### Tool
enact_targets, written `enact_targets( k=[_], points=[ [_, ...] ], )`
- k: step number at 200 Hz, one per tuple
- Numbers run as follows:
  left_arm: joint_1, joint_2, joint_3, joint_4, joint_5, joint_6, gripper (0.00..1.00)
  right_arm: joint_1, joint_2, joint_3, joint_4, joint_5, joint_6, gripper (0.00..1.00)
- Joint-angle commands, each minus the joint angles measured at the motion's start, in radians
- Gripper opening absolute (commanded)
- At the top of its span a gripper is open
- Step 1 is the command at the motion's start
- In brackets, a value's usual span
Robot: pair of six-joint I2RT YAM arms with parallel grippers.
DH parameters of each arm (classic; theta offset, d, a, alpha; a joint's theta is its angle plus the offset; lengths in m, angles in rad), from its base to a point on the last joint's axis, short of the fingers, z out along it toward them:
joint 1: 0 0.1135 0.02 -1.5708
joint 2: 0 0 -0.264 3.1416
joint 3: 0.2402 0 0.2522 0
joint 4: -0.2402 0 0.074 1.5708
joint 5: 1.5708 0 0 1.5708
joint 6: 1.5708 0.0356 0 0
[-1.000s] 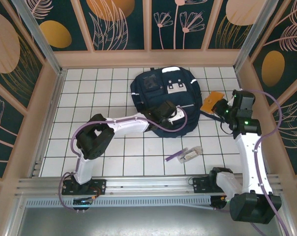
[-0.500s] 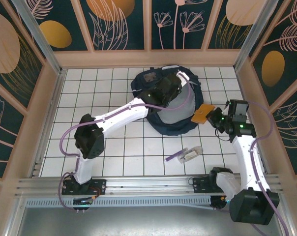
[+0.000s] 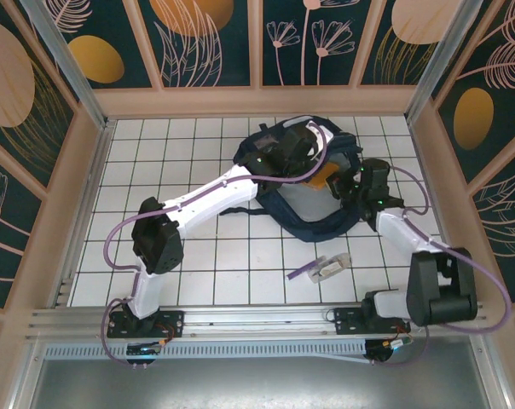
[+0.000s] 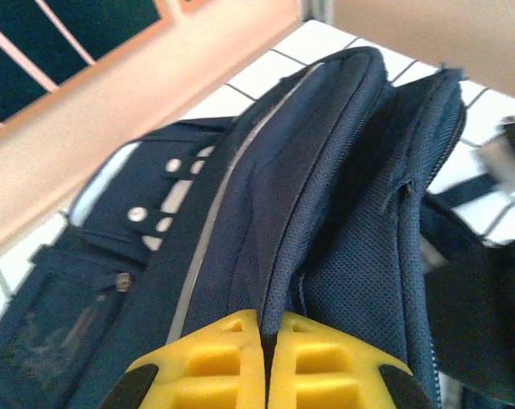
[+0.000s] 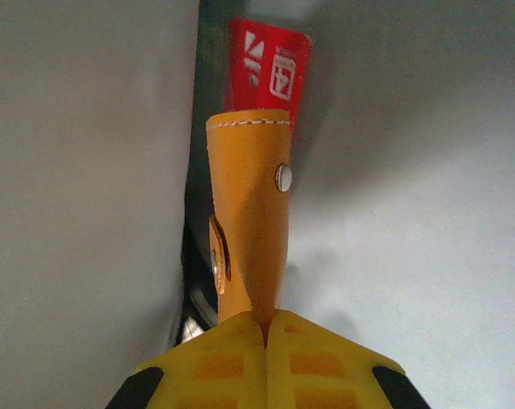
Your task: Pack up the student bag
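Note:
The student bag, a navy-blue backpack, lies at the back middle of the tiled table with its mouth held open, pale grey lining showing. My left gripper is shut on the bag's upper fabric edge and holds it lifted. My right gripper is shut on an orange leather case with a snap and white stitching. The case sits inside the bag's opening. In the right wrist view grey lining surrounds the case, and a red card shows beyond its tip.
A small pale packet with a purple pen-like piece lies on the tiles in front of the bag. Wooden walls enclose the table on three sides. Bare tiles spread left of the bag.
My left gripper lifted the bag's upper edge and opened its mouth. My right arm swung left, carrying the orange case from beside the bag into the opening.

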State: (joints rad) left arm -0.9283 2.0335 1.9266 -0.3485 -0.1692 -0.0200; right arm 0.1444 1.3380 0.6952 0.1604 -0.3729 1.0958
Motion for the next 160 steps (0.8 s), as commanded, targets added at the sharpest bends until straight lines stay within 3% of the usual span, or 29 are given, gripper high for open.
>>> enact_targets(
  k=[1, 35, 53, 86, 114, 139, 160],
  points=[
    [-0.006, -0.104, 0.051, 0.134, 0.165, -0.128, 0.00, 0.057, 0.079, 0.007, 0.258, 0.174, 0.134, 0.00],
    [-0.006, -0.119, 0.049, 0.149, 0.174, -0.154, 0.00, 0.107, 0.258, 0.049, 0.452, 0.271, 0.240, 0.00],
    [-0.006, -0.123, 0.045, 0.142, 0.159, -0.150, 0.00, 0.122, 0.346, 0.096, 0.466, 0.293, 0.266, 0.00],
    [-0.007, -0.136, 0.006, 0.149, 0.123, -0.139, 0.00, 0.139, 0.431, 0.148, 0.475, 0.227, 0.301, 0.28],
    [-0.004, -0.154, -0.048, 0.174, 0.044, -0.124, 0.00, 0.157, 0.340, 0.157, 0.297, 0.226, 0.300, 0.48],
    [0.012, -0.165, -0.100, 0.203, 0.029, -0.118, 0.00, 0.147, 0.222, 0.185, 0.032, 0.244, 0.235, 0.56],
    [0.027, -0.167, -0.141, 0.218, 0.015, -0.115, 0.00, 0.119, 0.129, 0.160, -0.082, 0.223, 0.147, 0.58]
  ],
)
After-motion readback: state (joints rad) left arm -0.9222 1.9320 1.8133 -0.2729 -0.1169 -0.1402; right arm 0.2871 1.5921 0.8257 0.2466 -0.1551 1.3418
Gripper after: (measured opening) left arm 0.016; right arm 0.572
